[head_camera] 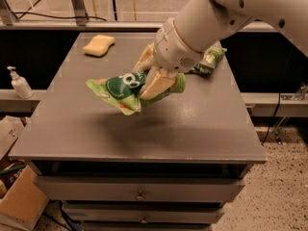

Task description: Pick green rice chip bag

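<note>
The beige 2-finger gripper [155, 81] pinches the crinkled light-green rice chip bag [120, 88], which juts leftward in view, seemingly clear of the grey tabletop [192, 124].

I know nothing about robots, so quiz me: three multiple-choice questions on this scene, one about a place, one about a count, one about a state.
1. Where is the sponge? A) the table's far left corner B) in a drawer C) on the floor
2. How many green bags show? A) one B) two C) four
3. The green rice chip bag is: A) flat on the table B) held up by the gripper C) under the sponge
Answers: 1 A, it lies by the back edge. 2 B, the held one plus a smaller green bag behind the arm. 3 B, the gripper is shut on it and its shadow falls below.
</note>
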`<action>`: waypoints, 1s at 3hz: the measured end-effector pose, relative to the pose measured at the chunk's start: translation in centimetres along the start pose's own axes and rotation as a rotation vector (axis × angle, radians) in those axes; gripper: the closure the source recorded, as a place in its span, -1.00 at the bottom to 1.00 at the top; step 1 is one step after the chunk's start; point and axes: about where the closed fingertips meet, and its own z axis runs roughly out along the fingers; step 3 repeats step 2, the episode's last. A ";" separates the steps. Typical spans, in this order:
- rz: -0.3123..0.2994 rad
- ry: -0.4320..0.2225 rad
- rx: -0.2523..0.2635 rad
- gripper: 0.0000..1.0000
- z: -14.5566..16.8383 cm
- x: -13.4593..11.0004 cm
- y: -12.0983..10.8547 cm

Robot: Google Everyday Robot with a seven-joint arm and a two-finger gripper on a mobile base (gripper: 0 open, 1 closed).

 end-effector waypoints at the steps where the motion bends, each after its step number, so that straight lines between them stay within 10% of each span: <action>1: 0.005 -0.054 0.029 1.00 -2.0 -1.6 -0.8; 3: 0.003 -0.063 0.035 1.00 -2.3 -1.9 -1.0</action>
